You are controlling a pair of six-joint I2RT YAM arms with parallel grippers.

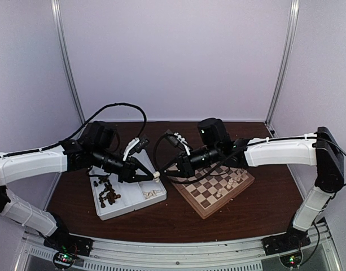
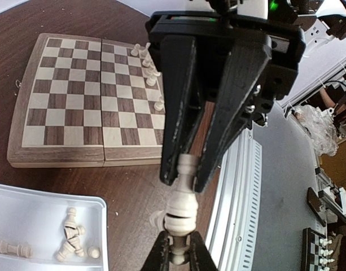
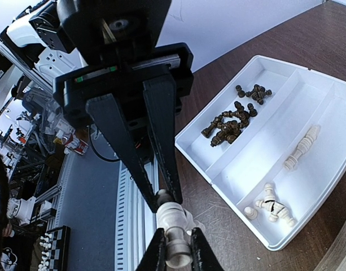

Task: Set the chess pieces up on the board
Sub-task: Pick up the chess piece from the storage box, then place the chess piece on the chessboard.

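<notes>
Left wrist view: left gripper (image 2: 178,244) and right gripper (image 2: 187,179) both pinch tight on one cream chess piece (image 2: 181,208), apparently handing it toward the board (image 2: 60,157).

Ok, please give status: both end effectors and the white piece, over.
Left end effector shut on cream piece. Right end effector shut on it too, between tray and board. Nothing in the way.

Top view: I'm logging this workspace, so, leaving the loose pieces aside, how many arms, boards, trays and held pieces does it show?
Arms: 2
Chessboard: 1
Tray: 1
Cream piece held off the table: 1
Total: 5
</notes>
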